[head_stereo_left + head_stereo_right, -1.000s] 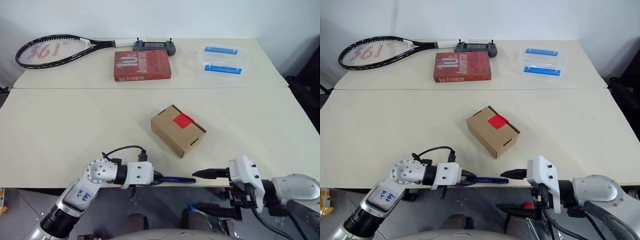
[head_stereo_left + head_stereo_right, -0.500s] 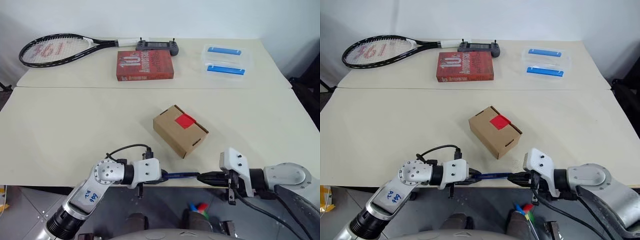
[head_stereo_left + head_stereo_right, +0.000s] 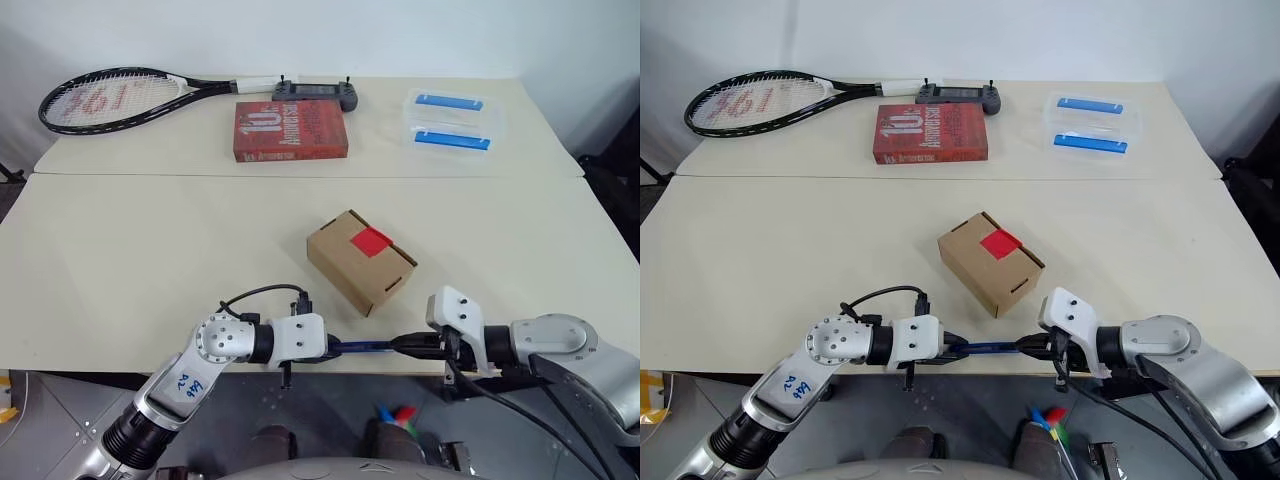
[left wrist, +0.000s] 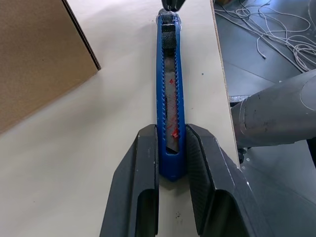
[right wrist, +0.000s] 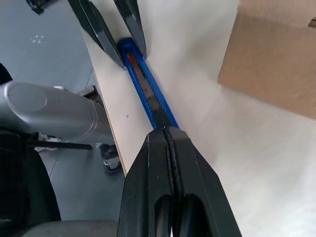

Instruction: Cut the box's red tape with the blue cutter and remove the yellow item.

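1. Left claw (image 4: 170,163) pinching the rear end of the blue cutter (image 4: 169,94), held level along the near desk (image 3: 150,260) edge.
2. Right claw (image 3: 400,345) pressed together at the cutter's dark tip.
3. Box (image 3: 360,260) mid-desk, just beyond the cutter, flaps closed, red tape (image 3: 367,239) on top.

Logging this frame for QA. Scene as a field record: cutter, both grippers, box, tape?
cutter: along the near table edge, held at one end
left gripper: fingers shut on cutter's butt end
right gripper: fingers shut at cutter's tip end
box: closed, mid-table, just beyond the cutter
tape: on the box top, uncut
ball: not visible
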Robot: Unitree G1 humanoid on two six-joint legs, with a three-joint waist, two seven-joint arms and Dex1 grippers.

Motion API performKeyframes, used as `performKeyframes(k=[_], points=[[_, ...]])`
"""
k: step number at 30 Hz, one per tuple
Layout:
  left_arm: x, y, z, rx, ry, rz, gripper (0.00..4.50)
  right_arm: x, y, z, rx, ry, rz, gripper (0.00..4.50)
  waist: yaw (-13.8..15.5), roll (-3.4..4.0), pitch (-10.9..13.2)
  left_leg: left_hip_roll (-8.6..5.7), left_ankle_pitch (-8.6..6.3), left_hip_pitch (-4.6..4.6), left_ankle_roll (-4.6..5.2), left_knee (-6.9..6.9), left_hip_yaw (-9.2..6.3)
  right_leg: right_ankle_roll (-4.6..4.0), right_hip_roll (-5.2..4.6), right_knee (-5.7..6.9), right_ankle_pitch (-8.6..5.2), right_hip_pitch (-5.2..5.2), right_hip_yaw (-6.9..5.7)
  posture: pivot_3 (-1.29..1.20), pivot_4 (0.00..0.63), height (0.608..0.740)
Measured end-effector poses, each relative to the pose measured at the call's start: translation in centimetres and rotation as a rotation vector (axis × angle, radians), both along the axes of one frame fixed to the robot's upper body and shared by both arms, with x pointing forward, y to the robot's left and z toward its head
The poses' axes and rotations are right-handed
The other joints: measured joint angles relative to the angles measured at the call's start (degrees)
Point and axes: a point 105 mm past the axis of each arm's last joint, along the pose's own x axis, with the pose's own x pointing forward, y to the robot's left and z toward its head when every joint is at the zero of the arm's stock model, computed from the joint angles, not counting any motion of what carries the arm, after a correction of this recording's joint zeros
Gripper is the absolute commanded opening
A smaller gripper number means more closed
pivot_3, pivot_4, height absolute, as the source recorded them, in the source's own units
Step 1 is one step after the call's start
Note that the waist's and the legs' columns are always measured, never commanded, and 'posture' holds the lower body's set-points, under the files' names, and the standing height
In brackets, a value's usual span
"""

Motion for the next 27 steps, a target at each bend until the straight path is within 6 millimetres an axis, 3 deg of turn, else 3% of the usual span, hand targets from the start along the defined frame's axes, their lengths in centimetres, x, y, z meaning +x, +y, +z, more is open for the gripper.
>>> performKeyframes(k=[13,23,27], points=[[0.0,-0.1,0.0,0.0,0.0,0.0,0.44,0.6,-0.2,-1.1,-0.048,-0.016,0.006,0.03,0.0,0.0,0.0,0.0,0.0,0.02,0.0,0.02,0.0,0.0,0.0,0.01,0.0,0.02,0.0,0.0,0.15,0.74],[0.1,-0.1,0.0,0.004,-0.003,-0.004,0.44,1.1,4.0,-1.6,0.044,-0.004,0.069,0.03,-0.2,-0.04,0.0,0.0,0.0,-0.01,0.0,0.13,-0.03,0.0,0.0,0.07,0.0,0.02,0.0,0.0,0.15,0.74],[0.1,-0.1,0.0,0.005,-0.003,-0.004,0.44,1.1,4.7,-1.7,0.056,0.002,0.075,0.03,-0.2,-0.04,0.0,0.0,-0.01,-0.02,0.01,0.13,-0.03,0.0,0.0,0.08,0.0,0.02,0.0,0.0,0.15,0.74]])
